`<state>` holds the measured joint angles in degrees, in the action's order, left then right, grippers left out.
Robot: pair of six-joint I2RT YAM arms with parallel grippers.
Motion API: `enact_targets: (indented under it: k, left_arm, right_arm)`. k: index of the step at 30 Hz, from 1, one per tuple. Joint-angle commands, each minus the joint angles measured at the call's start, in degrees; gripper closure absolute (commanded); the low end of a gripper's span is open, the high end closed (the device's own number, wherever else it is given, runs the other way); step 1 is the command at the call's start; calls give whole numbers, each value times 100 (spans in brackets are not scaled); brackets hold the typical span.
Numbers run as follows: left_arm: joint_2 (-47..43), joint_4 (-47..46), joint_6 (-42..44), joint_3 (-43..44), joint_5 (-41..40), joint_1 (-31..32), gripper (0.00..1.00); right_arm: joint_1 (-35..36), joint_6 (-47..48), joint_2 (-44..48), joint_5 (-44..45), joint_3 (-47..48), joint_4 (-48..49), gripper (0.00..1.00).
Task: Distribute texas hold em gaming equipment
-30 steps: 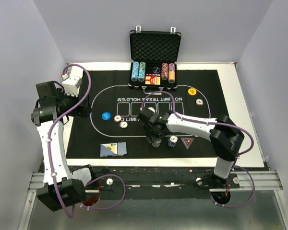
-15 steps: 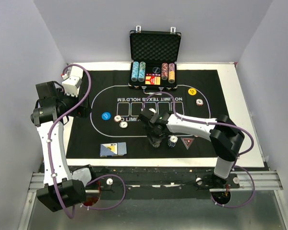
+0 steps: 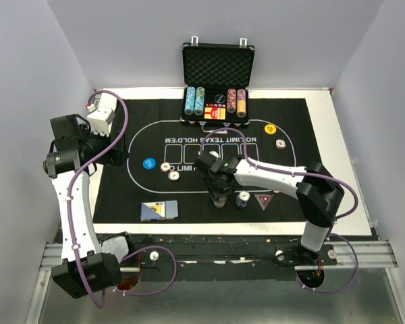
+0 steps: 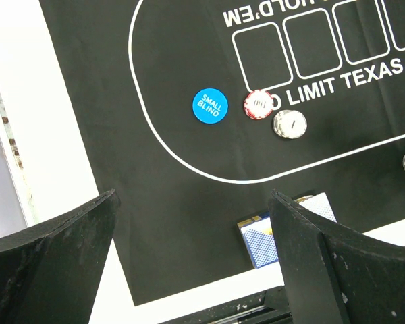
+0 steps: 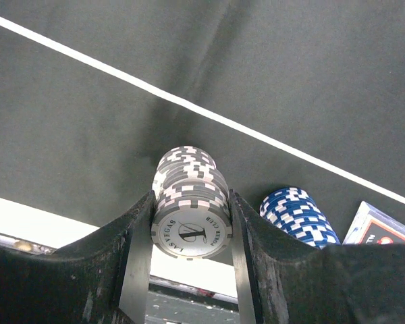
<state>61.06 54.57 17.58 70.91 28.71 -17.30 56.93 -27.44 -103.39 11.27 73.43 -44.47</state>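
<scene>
The right claw [image 5: 191, 226] is closed on a grey-and-white chip stack [image 5: 189, 199]. Its 2 fingers [image 5: 138, 250] press on opposite sides of the stack, and the top chip faces the wrist camera, so the words "LAS VEGAS" can be read. The stack stands between the fingers on the black mat [image 3: 121, 196], just on the near side of a white printed line.

Outside one finger of this claw, just beside it, stands a blue chip stack [image 5: 298, 214]; it does not touch the grey-and-white one. A little further on the same side lies the red triangular marker [image 5: 381, 231], of which only a corner is seen from the wrist.

The left claw [image 4: 192, 197] is wide apart and holds nothing. It hangs above the left part of the mat. Straight ahead of its fingertips lies the blue button [image 4: 210, 106] with "SMALL BLIND" on it. Ahead and a bit to one side are a red-edged chip [image 4: 258, 103] and a white chip [image 4: 289, 123], close to each other. The blue-backed card deck [image 4: 264, 241] lies off to the side of the claw, partly hidden behind one finger.

Far from both claws, the yellow button [image 3: 270, 128] lies on the mat near the open case [image 3: 218, 67], with 1 more chip [image 3: 281, 143] just beside it.
</scene>
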Motion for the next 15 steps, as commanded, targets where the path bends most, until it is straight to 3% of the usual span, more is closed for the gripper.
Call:
enact_targets:
  k: [1, 8, 15]
  left_arm:
    - [-50, 45, 52, 133, -76, -37, 1]
    - [-41, 81, 78, 186, -76, -37, 1]
    - [-50, 81, 87, 133, -76, -37, 1]
  right_arm:
    - [20, -33, 328, 77, 330, -246, 56]
    - [-277, 10, 408, 402, 646, -405, 56]
    - [-1832, 344, 180, 245, 954, -10, 56]
